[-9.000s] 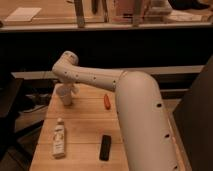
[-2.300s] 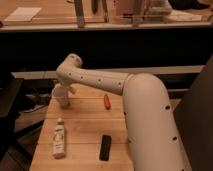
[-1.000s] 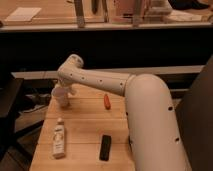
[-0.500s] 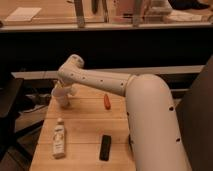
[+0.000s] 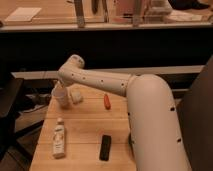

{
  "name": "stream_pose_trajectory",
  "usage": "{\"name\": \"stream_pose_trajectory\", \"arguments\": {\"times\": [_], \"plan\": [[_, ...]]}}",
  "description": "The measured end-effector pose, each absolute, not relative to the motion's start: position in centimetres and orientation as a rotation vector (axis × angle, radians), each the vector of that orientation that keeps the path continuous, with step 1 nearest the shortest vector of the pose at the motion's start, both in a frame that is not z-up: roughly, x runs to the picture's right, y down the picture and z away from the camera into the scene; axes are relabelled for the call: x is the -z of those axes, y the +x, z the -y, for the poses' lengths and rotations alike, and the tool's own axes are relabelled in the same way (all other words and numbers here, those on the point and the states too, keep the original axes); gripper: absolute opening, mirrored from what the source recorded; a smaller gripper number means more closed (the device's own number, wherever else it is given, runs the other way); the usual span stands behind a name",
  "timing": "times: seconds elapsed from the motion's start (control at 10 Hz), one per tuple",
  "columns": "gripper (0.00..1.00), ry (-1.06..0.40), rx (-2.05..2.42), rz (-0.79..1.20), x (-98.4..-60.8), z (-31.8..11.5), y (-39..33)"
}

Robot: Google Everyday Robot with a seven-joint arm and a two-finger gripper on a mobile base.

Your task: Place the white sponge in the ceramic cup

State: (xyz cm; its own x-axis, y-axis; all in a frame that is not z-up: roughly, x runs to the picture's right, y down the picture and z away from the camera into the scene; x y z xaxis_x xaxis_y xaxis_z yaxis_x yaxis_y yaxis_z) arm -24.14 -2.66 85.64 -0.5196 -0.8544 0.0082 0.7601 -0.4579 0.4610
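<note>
Gripper [image 5: 61,88] hangs right over the ceramic cup [image 5: 61,97] at the table's [image 5: 85,134] ten o'clock corner; whether its jaws are wide or narrow, I cannot tell. The white sponge [image 5: 76,96] lies just beside the cup, at its three o'clock.

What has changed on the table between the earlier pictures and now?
The arm swung a little to the right, and the end effector now hangs just above the ceramic cup. The white sponge lies beside the cup, not in it. The white bottle, the black object and the orange object kept their places.
</note>
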Motion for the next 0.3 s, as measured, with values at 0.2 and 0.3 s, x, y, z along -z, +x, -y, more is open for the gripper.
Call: {"name": "stream_pose_trajectory", "arguments": {"times": [0.2, 0.3], "plan": [[0.69, 0.280, 2.070, 0.510, -85.57, 2.75, -23.92], [0.77, 0.283, 2.073, 0.512, -85.51, 2.72, -23.95]]}}
